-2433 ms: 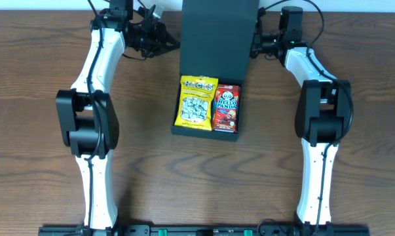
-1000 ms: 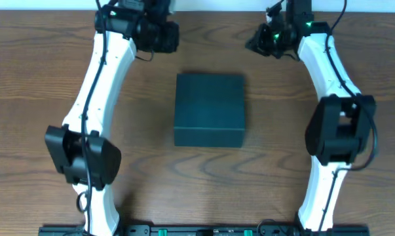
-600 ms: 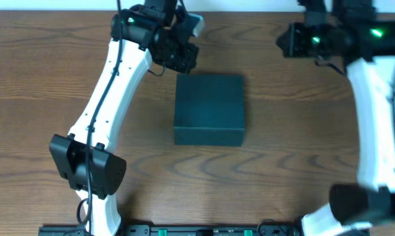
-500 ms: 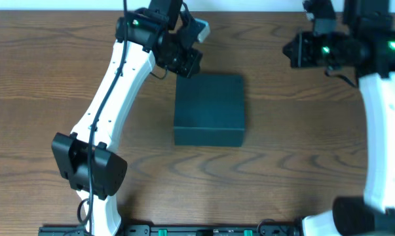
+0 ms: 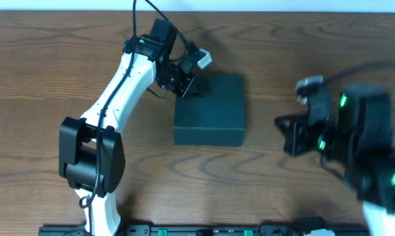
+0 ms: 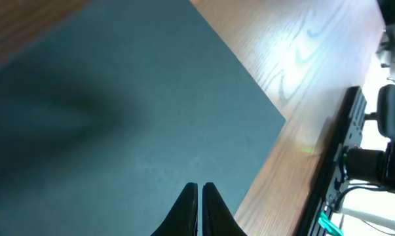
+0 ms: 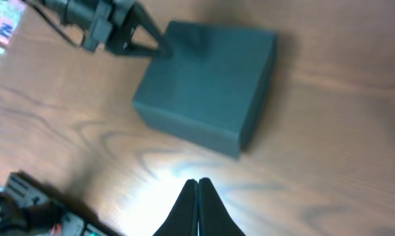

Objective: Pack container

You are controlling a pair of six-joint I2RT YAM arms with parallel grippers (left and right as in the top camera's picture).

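Container (image 5: 210,110) sits closed on the table (image 5: 53,78) while we hold the left gripper (image 6: 199,189), pinched empty, at its corner and the right gripper (image 7: 197,182), also pinched empty, well apart.

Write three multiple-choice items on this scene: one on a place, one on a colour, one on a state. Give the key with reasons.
1. The left claw is:
A. at the container's far left corner
B. at its near right corner
C. well away from it

2. The container's colour is:
A. red
B. dark teal
C. yellow

3. The container is:
A. wide open
B. closed
C. tipped on its side

Key:
1 A, the overhead view shows the claw tips over that corner.
2 B, every view shows a dark teal surface.
3 B, its flat top covers it and no contents show.
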